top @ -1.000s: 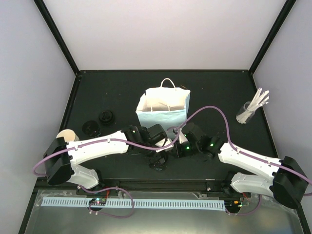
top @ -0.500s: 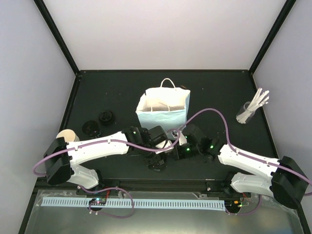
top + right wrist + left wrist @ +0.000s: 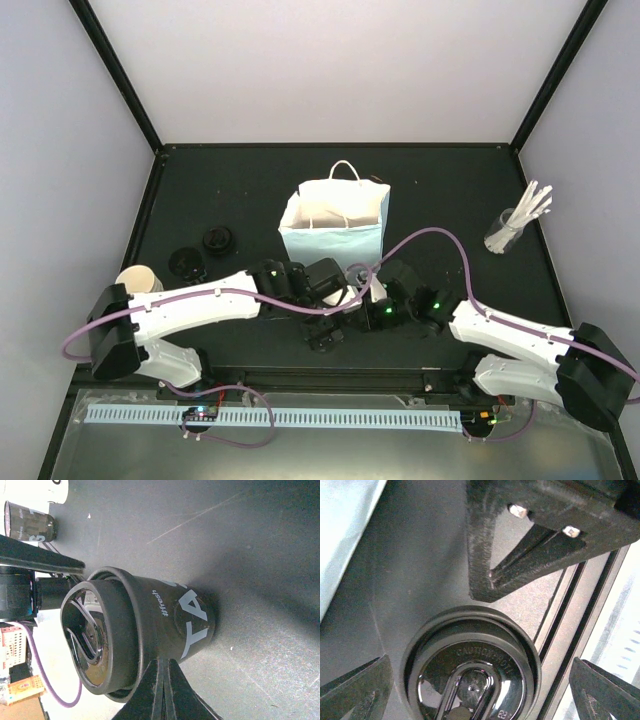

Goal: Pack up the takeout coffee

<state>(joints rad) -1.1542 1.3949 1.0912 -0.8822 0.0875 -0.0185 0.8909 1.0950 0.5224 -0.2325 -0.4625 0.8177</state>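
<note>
A dark paper cup with white lettering (image 3: 185, 620) and a glossy black lid (image 3: 470, 675) stands upright near the table's front edge (image 3: 326, 338). My left gripper (image 3: 480, 680) hangs right over it, wide open, one finger (image 3: 355, 690) on each side of the lid, apart from it. My right gripper (image 3: 163, 662) is shut, its tips against the cup's side just under the lid rim; its fingers (image 3: 520, 560) show above the lid in the left wrist view. In the top view it sits right of the cup (image 3: 352, 312). A cream cup without a lid (image 3: 140, 280) stands at the left.
A light-blue paper bag with white handles (image 3: 335, 222) stands open just behind the arms. A dark open cup and a black lid are at the left. A clear glass of white sticks (image 3: 505, 235) is at the right. The table's metal front rail (image 3: 585, 605) runs close beside the cup.
My left gripper's jaws have spread wider around the lidded cup. Both arms have shifted slightly toward the front edge.
</note>
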